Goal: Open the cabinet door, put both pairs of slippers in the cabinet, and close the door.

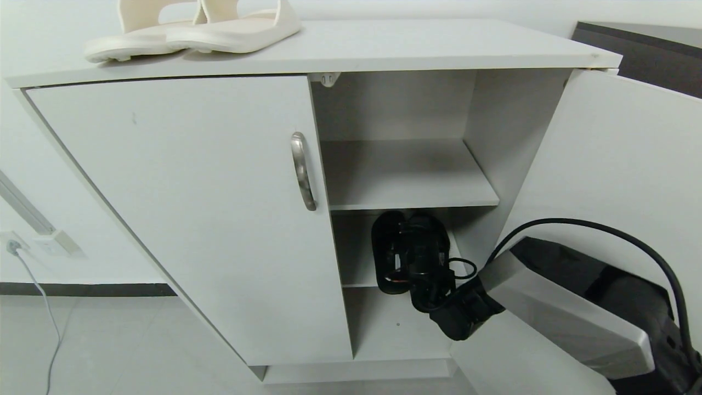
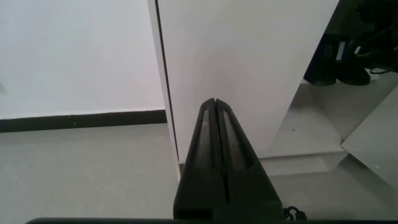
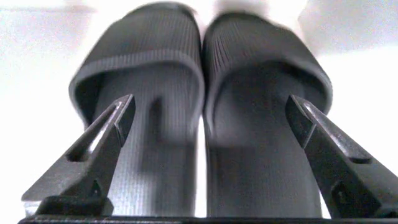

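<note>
Two fingers of the right hand [image 3: 209, 112] stand wide apart, one on each outer side of the black slipper pair [image 3: 155, 62]. Whether the pads touch the rubber I cannot tell. In the head view the hand [image 1: 417, 263] is inside the cabinet [image 1: 384, 46], in its right half, level with the lower shelf [image 1: 356, 284]. The pair [image 1: 386, 247] sits there with it.

- Probable reason for the wide spread: one grasp spans both slippers, so the pair goes in as a unit. It reads as set down or about to be let go.
- Look of the pair: dark, matte, ribbed across the bands, the two pressed side by side.

Left hand [image 2: 214, 106]: fingers together, nothing between them. It hangs low outside the cabinet, facing the bottom of the closed left door [image 1: 181, 208]. I judge it parked out of the way.

The right door [image 1: 620, 164] is swung open, which gives the arm room. The left door's metal handle [image 1: 303, 171] is untouched.

The cream slippers [image 1: 219, 30] lie on the cabinet top, above the left door, one overlapping the other. They have thick soles and broad straps. This second pair is not yet in, and the upper shelf [image 1: 406, 175] looks the likely spot for it.
</note>
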Tool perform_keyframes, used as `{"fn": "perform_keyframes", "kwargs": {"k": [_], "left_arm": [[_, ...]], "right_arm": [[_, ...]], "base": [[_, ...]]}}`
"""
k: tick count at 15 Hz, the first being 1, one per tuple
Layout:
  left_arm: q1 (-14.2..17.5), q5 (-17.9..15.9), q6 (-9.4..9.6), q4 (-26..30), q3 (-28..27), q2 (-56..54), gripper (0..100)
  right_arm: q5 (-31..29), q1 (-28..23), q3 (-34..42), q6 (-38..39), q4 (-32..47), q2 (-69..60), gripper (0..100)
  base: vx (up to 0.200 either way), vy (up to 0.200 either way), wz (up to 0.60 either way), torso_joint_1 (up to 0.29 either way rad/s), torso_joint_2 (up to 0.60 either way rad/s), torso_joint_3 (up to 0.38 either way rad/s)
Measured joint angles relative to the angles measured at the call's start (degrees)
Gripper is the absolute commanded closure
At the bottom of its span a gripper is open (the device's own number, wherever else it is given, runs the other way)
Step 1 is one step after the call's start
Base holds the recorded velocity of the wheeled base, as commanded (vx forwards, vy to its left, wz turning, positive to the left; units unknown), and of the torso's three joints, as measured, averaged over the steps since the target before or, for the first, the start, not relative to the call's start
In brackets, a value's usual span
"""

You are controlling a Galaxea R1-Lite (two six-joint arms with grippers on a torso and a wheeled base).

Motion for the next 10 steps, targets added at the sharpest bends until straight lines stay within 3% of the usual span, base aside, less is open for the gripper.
{"fn": "perform_keyframes", "kwargs": {"k": [5,9,10], "left_arm": [[0.0,0.0,0.02,0.0,0.0,0.0,100],[0.0,0.0,-0.01,0.0,0.0,0.0,100],[0.0,0.0,-0.04,0.0,0.0,0.0,100]], "right_arm": [[-0.1,2.7,20.3,0.4,-8.3,-9.8,0],[-0.9,5.4,25.3,1.8,-9.4,-14.2,0],[-1.3,5.8,25.4,1.8,-9.4,-14.5,0]], "base": [[0.000,0.000,0.00,0.000,0.00,0.000],[0.000,0.000,0.00,0.000,0.00,0.000],[-0.200,0.000,0.00,0.002,0.01,-0.002]]}}
